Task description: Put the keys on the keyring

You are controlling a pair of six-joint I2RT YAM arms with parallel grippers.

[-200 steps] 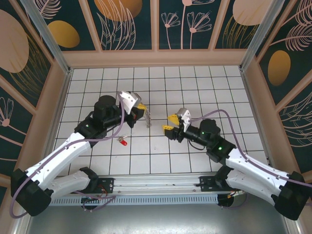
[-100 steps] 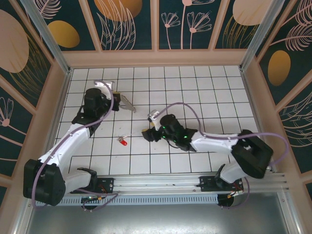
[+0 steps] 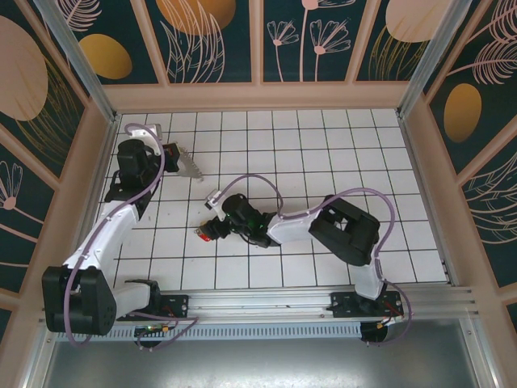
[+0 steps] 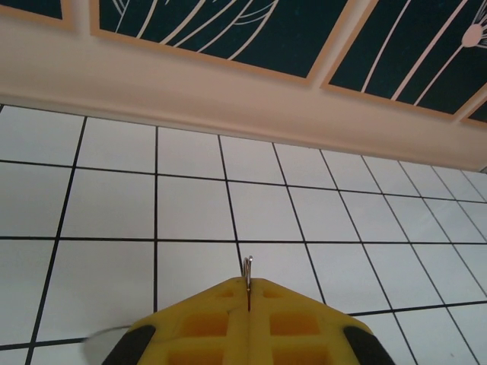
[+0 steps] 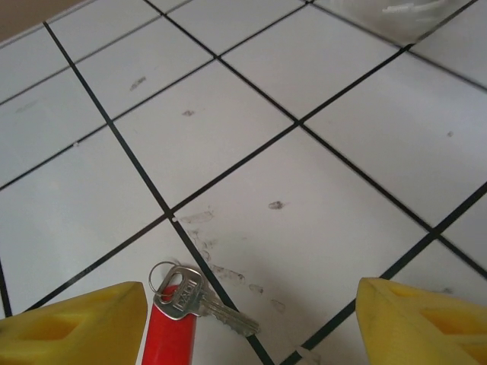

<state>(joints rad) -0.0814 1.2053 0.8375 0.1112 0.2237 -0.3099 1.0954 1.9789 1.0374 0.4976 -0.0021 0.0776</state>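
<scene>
Right tool (image 5: 243, 323) had its jaws spread wide with nothing gripped. Yellow fingertips (image 5: 72, 319) sat in the bottom corners of the view. Key (image 5: 192, 299) lay flat on the desk (image 5: 319, 106), inside the gap and just beside the fingertip on the view's left. Red head (image 5: 169, 342) was cut off by the bottom edge, silver blade angled right, small split ring (image 5: 163, 275) on top. Key lay across a black grid line (image 5: 139, 163). Faint smudges (image 5: 275, 204) marked the white tiles nearby.

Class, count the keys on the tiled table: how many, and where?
1. The key, with a red piece, lies between the open fingers of the right gripper. More may be hidden.
</scene>
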